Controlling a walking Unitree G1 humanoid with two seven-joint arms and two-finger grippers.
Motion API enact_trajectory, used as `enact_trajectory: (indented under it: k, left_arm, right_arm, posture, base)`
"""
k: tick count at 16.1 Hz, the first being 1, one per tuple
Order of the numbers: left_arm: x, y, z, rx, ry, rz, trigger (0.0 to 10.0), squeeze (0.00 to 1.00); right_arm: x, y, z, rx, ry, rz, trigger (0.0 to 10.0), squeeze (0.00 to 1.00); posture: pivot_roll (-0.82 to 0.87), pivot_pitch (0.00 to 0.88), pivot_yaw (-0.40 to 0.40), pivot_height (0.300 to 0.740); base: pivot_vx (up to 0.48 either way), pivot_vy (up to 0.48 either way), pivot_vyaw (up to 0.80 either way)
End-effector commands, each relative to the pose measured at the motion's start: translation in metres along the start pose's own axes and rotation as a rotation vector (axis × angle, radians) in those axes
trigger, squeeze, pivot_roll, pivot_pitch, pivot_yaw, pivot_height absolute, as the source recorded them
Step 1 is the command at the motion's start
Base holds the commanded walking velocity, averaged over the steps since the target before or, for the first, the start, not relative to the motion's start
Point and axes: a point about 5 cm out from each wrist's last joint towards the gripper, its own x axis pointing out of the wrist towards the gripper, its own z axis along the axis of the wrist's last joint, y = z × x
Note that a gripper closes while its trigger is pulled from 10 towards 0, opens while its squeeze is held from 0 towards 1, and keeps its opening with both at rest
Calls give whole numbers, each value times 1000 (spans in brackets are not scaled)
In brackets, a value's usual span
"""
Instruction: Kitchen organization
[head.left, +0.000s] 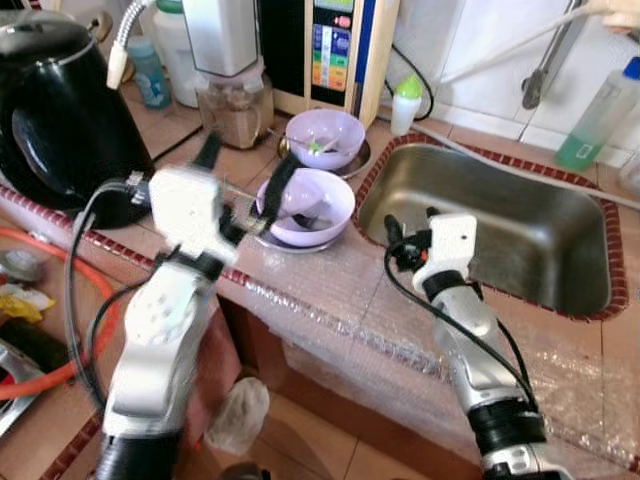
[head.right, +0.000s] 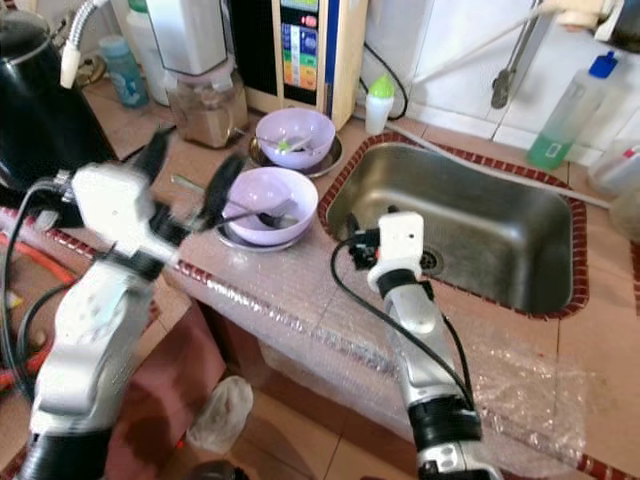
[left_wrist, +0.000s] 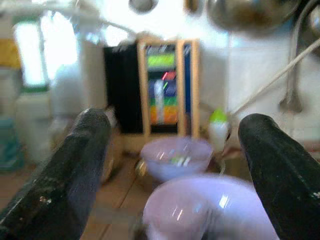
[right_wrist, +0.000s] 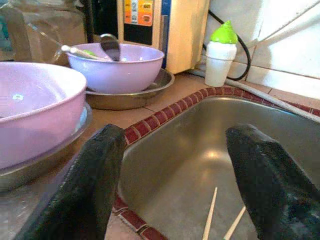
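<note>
Our left gripper (head.left: 245, 172) hangs spread and empty just before the near lilac bowl (head.left: 305, 205); our right gripper (head.left: 408, 226), released, overhangs the sink (head.left: 520, 215) rim. Its cable-tie ends stick out over the basin on the tiled counter (head.left: 205, 140).

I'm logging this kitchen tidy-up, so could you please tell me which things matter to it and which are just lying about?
Job: near bowl, far bowl, sink, left gripper, right gripper.

Lying about: kettle, blender, green-capped bottle, soap bottle.
</note>
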Motion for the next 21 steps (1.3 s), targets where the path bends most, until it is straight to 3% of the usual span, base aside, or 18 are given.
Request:
enact_trajectory:
  k: [1, 2, 3, 4, 8, 10, 11, 15, 21]
  left_arm:
    - [-9, 5, -1, 40, 21, 31, 10000, 1000]
    - [-19, 6, -7, 46, 56, 25, 10000, 1000]
    - [-32, 7, -17, 28, 100, 32, 10000, 400]
    - [-35, 7, -22, 6, 118, 47, 10000, 0]
    - [-33, -3, -36, -90, 153, 20, 10000, 0]
    - [-27, -11, -40, -148, 154, -19, 10000, 0]
    - [-23, -12, -47, -205, 170, -17, 0, 0]
    - [-16, -5, -54, -307, 168, 24, 0, 0]
    - [-9, -5, -60, -452, 167, 39, 0, 0]
  right_arm:
    - [-1, 1, 4, -40, -10, -10, 10000, 1000]
    - [-2, 4, 4, -32, 6, 45, 10000, 745]
    - [-6, 7, 7, 78, -6, 110, 10000, 0]
    - [-7, 5, 7, 56, -15, 93, 10000, 0]
    - [-1, 6, 8, 4, -1, 47, 10000, 0]
    - [-2, 11, 12, 83, -7, 86, 10000, 0]
    - [-3, 17, 17, 95, -25, 143, 10000, 0]
    - [-8, 30, 21, 89, -34, 250, 10000, 0]
    - [-21, 45, 25, 176, -9, 462, 10000, 0]
  posture:
    - [16, 0, -22, 740]
    - [16, 0, -22, 740]
    - [23, 0, -28, 740]
    - [26, 0, -31, 740]
    - [21, 0, -25, 740]
    - [18, 0, -24, 740]
    - [5, 0, -18, 740]
    - [-12, 0, -10, 740]
    - [-17, 0, -9, 740]
  base:
    - [0, 0, 0]
    - [0, 0, 0]
    - [0, 0, 0]
    - [0, 0, 0]
    - [0, 0, 0]
    - [0, 0, 0]
    - [0, 0, 0]
    - [0, 0, 0]
    - [0, 0, 0]
